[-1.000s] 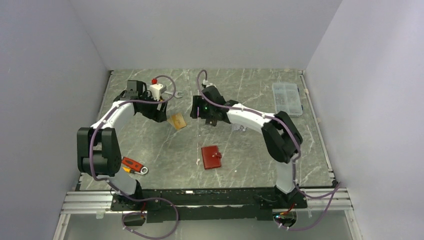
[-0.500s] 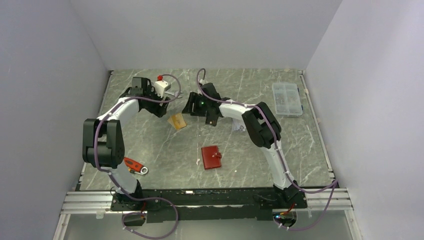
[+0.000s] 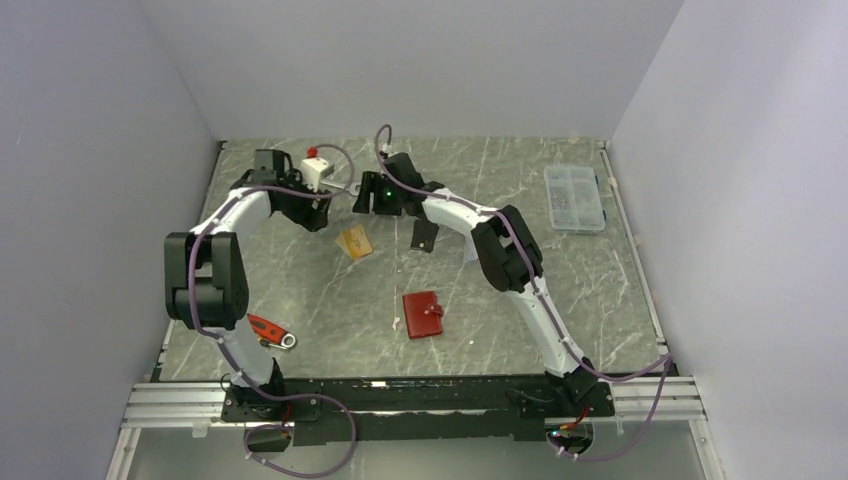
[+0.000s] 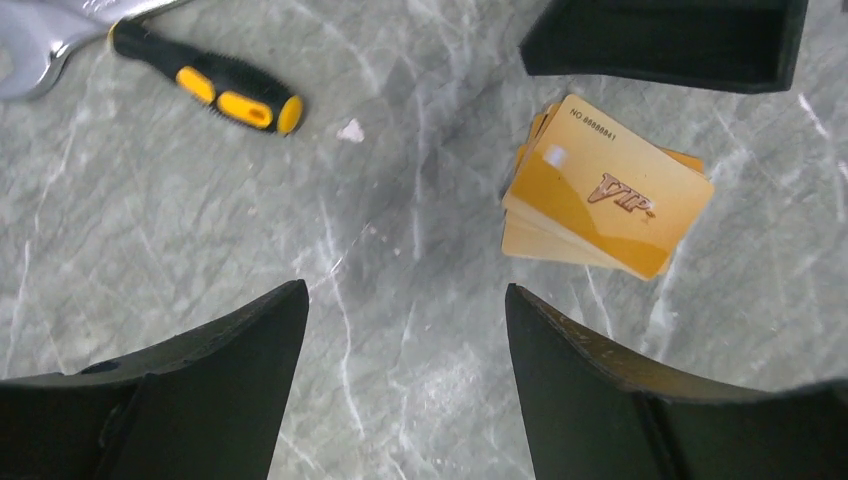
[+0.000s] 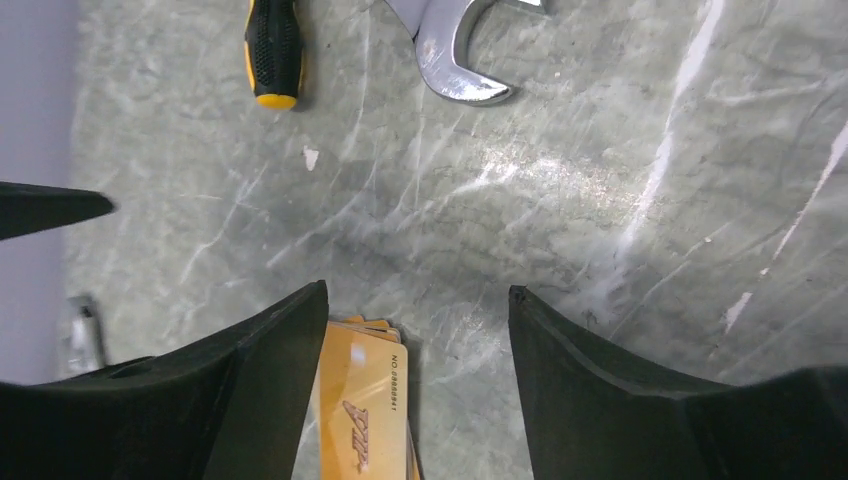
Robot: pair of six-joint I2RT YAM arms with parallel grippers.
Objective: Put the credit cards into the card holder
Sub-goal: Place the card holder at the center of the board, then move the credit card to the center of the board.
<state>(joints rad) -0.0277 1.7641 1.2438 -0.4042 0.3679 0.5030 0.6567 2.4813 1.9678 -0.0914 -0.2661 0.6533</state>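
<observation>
table [image 3: 300,290]: grey marbled top with walls on three sides and my arm bases along the near edge; the widest bare stretch runs from the orange stack down to the card holder, and I judge that the lane to carry along
right gripper [image 5: 415,390]: released, jaws spread with only bare stone between them; the end of the orange stack peeks out beside one finger
left gripper [image 4: 405,390]: released too, empty; the stack lies ahead and off to one side, not between my fingers
crowding: both my grippers hang close over the same stack, so I judge a knock between them the main risk
clear box [image 3: 574,197]: far right, well apart from everything I need
card holder [image 3: 423,314]: dark red, lying flat and folded, mid-table toward the near edge, well apart from both grippers; it looks soft and light, likely to skid when pushed
orange cards [image 4: 605,190]: a small fanned stack flat on the stone; thin, stiff, light and slick, I judge; little edge to pinch from above, so I would take the overhanging corner of the top card
black cards [image 3: 425,235]: flat, near the orange ones, beside my right forearm
screwdriver [image 4: 205,85] and wrench [image 5: 460,55]: near, beyond the stack
red-handled tool [image 3: 265,328]: near left, well apart
</observation>
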